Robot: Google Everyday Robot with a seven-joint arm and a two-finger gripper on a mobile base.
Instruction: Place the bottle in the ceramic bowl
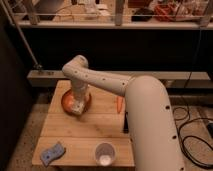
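Observation:
The ceramic bowl, shallow, round and orange-brown, sits at the back left of the wooden table. My white arm reaches over from the right and its gripper hangs straight down into the bowl. A pale object that may be the bottle shows at the gripper's tip inside the bowl, largely hidden by the wrist.
A pale translucent cup with a white bottom stands near the table's front edge. A blue-grey sponge-like object lies at the front left. An orange item lies beside my arm at the back right. A railing and dark wall run behind.

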